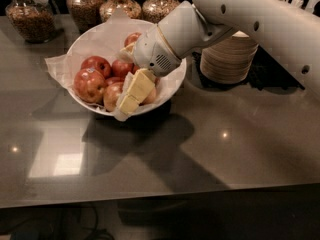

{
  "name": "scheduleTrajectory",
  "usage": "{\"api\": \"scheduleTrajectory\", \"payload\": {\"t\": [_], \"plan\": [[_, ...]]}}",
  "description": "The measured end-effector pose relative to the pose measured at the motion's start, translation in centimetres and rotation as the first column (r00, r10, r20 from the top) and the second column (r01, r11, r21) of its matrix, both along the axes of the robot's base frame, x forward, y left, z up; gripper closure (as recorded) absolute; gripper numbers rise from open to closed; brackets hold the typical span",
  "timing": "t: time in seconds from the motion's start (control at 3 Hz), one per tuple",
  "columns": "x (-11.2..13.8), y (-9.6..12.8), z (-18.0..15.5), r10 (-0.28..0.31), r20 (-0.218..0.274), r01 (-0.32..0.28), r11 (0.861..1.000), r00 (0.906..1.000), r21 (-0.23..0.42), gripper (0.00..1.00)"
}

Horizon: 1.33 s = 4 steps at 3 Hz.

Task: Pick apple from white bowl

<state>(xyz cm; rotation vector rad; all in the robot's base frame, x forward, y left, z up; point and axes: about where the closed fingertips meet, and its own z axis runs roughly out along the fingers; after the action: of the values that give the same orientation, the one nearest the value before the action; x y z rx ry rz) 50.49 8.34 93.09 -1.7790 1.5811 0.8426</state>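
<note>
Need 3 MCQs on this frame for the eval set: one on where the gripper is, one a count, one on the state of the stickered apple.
1. Where is the gripper?
A. Above the stack of paper bowls
B. Down inside the white bowl
C. On the bare table

2. How many jars show behind the bowl?
A. One
B. Four
C. Seven

3. The apple with the sticker is:
A. lifted clear above the bowl
B. out on the table
C. lying in the bowl

Answers:
1 B: the gripper sits inside the white bowl, toward its front right.
2 B: four jars stand in a row behind it.
3 C: the apple with the sticker rests at the bowl's left side, apart from the gripper.
</note>
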Motion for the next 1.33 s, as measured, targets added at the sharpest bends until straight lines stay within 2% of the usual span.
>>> {"api": "scheduleTrajectory", "payload": {"t": [0.33, 0.67, 1.33], "plan": [[0.3, -0.6, -1.4, -0.051, 0.002, 0.051, 0.997, 0.9987, -0.054, 0.17], [0.4, -0.3, -2.0, -0.062, 0.012, 0.063, 0.994, 0.998, -0.092, 0.4], [0.1, 1.0, -2.8, -0.05, -0.005, 0.049, 0.993, 0.9988, -0.109, 0.48]]}}
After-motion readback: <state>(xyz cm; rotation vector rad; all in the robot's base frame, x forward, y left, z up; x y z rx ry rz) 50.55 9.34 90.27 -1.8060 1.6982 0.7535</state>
